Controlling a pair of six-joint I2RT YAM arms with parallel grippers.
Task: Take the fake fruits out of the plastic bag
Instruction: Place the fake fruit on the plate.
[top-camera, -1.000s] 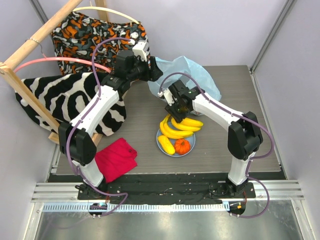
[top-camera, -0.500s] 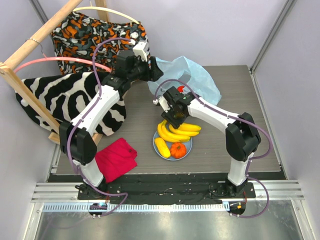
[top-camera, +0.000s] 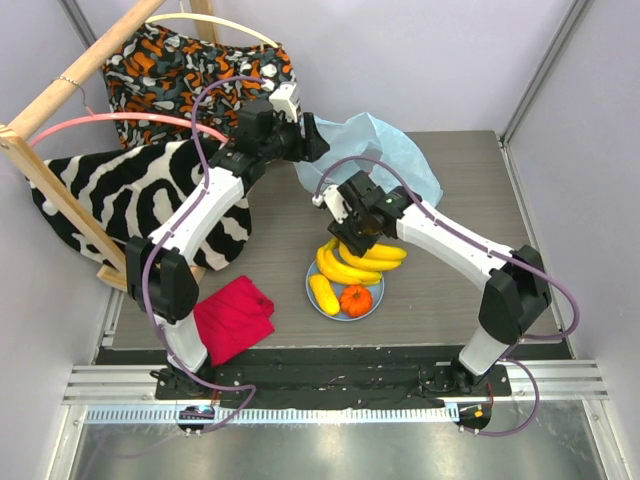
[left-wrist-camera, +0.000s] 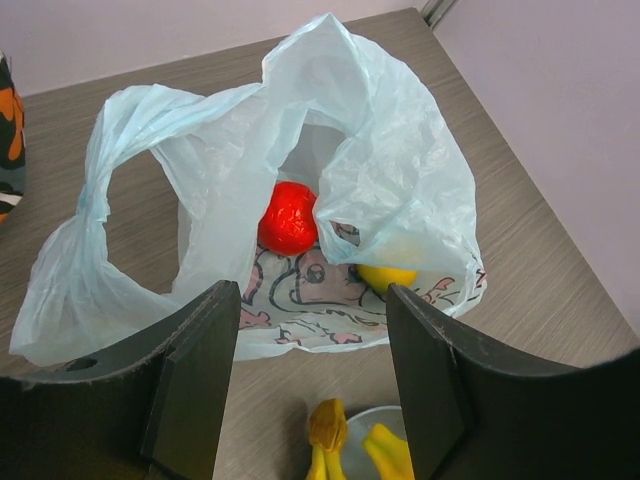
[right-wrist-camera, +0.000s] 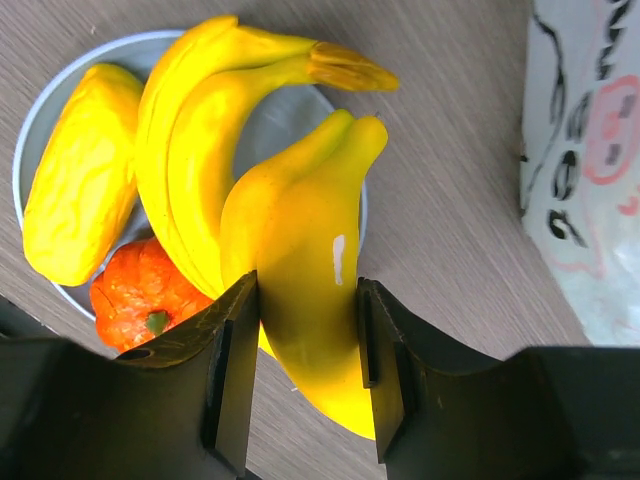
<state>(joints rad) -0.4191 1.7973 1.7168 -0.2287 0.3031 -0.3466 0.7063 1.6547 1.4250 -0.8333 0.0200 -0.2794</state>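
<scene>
The light-blue plastic bag (top-camera: 385, 150) lies open at the back of the table, and in the left wrist view (left-wrist-camera: 210, 180) a red round fruit (left-wrist-camera: 290, 218) and a yellow piece (left-wrist-camera: 385, 275) sit inside it. My left gripper (top-camera: 305, 150) (left-wrist-camera: 312, 300) is open and empty, just in front of the bag's mouth. My right gripper (top-camera: 352, 238) (right-wrist-camera: 307, 290) is shut on the yellow banana bunch (top-camera: 362, 262) (right-wrist-camera: 290, 260), which is at the round light-blue plate (top-camera: 372, 300) (right-wrist-camera: 40, 130). On the plate lie an oblong yellow piece (top-camera: 325, 293) (right-wrist-camera: 80, 205) and a ribbed orange fruit (top-camera: 355, 299) (right-wrist-camera: 140, 300). No green fruit is in view.
A red cloth (top-camera: 235, 315) lies at the front left. A zebra-print cloth (top-camera: 120, 195) and an orange patterned cloth (top-camera: 190, 65) hang over a wooden frame (top-camera: 60, 90) on the left. Grey walls close the back and right.
My right gripper has shifted slightly with the banana bunch over the plate, and its elbow has swung to the right. The plate sits a little further left. The left gripper has barely moved.
</scene>
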